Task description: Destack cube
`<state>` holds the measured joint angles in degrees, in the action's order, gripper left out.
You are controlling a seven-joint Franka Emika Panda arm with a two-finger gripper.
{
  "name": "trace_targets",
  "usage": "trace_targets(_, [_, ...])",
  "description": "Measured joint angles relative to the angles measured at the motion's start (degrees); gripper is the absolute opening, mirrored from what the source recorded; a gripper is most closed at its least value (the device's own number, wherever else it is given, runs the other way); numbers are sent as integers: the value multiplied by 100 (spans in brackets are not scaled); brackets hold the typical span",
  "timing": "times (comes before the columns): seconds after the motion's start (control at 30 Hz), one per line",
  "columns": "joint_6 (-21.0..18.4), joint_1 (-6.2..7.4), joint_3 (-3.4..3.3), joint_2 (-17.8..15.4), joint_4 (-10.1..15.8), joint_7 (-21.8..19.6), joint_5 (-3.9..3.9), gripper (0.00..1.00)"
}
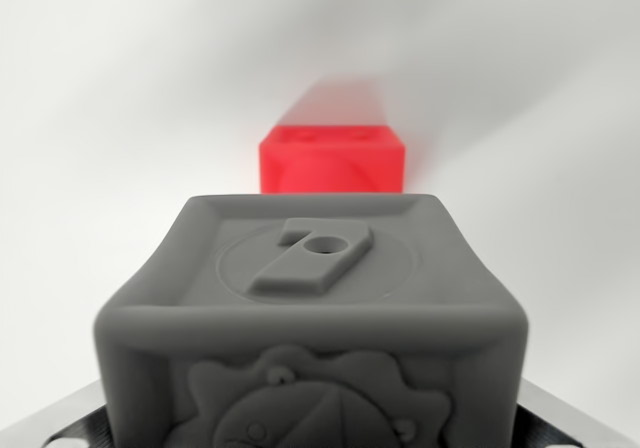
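— Two cubes show in the wrist view, one grey and one red. Where does each sit?

— Grey cube (310, 318) fills the lower half, very close to the camera. Red cube (333, 160) lies beyond it, higher in the picture and a little toward the wrist view's right, on a plain white surface (110, 118). No white shows between the two, as the grey cube's far edge covers the red cube's base, so I cannot say whether there is a gap.

— What is on the grey cube?

— Its top face has a raised rim, a shallow ring, and inside that a raised figure like a 7 with a small round hole in it. The face turned to the camera carries a relief with a scalloped outline, cut off by the bottom edge. The corners are rounded.

— And the red one?

— Smaller in the picture and slightly blurred. Its top has a raised rim too, with faint marks inside, too soft to read. A pale reddish smear stands above it on the white background.

— Is the gripper holding anything?

— I cannot tell. Dark and metallic parts (55, 423) show only in the two bottom corners, either side of the grey cube – fingertips are out of sight, so neither the jaw opening nor any contact with the cube is visible.

— Is either cube stacked on the other?

— Not as far as the view shows; the red one rests on the white surface by itself.
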<state>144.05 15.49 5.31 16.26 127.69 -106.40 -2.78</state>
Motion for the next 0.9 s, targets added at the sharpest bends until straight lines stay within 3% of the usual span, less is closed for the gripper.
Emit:
trace_targets(0.37, [-297, -7, 6, -302, -21, 100, 54, 0])
trace_targets(0.9, [-233, -237, -19, -133, -65, 734, 55, 0])
